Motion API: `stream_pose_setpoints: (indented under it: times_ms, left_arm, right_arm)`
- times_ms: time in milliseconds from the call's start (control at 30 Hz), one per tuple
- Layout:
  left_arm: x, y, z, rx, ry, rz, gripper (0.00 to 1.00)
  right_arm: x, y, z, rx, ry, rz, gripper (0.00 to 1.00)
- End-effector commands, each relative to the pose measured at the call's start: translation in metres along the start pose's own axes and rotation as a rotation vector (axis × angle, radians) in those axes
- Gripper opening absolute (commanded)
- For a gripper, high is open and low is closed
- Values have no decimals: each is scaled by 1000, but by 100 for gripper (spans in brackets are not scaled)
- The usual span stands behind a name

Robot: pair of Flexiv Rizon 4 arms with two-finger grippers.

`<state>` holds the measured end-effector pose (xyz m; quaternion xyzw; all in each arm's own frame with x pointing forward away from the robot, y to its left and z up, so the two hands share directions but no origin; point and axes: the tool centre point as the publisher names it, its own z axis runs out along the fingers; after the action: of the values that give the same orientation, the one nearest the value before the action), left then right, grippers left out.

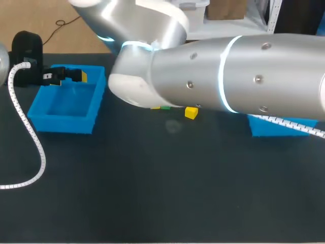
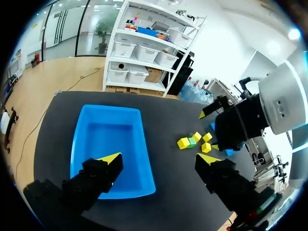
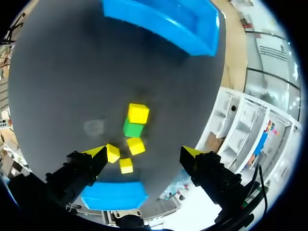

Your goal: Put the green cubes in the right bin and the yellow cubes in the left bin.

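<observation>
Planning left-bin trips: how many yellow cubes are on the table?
4 yellow cubes: one beside the green cube, toward the left bin; three on its other side, toward the right bin. The right arm may hide others.

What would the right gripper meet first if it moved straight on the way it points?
Probably the yellow cube lying ahead, midway between the fingers of the open right gripper, beside a green cube; depth is unclear.
</observation>
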<state>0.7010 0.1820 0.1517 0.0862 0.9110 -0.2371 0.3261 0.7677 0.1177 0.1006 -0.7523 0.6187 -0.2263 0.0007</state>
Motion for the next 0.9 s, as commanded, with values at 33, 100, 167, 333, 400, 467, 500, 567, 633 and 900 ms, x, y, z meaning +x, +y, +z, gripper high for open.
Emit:
stream_pose_setpoints:
  times_ms: [33,100,167,333,400,467,500,567,633,900]
  left_arm:
    - [2,2,0,11,-7,2,100]
    - [2,2,0,11,-7,2,100]
    - [2,2,0,11,-7,2,100]
    - [2,2,0,11,-7,2,100]
    - [2,2,0,11,-7,2,100]
    - [2,2,0,11,-7,2,100]
    - [2,2,0,11,-7,2,100]
    - [2,2,0,11,-7,2,100]
    - [2,2,0,11,-7,2,100]
    - [2,2,0,11,-7,2,100]
  right_arm:
    - [8,14,8,6,-14,30,100]
    - [10,17,15,-4,-19,59,100]
    - [10,20,20,-12,-36,82,100]
    - [12,20,29,-16,-78,128,100]
    - [13,19,33,-18,-93,144,100]
    - [13,18,38,-30,-112,161,100]
    - [12,18,41,-34,-119,170,100]
    - [13,17,48,-49,-141,190,100]
    - [12,17,55,-65,-167,215,100]
    - [2,14,75,-108,-192,227,100]
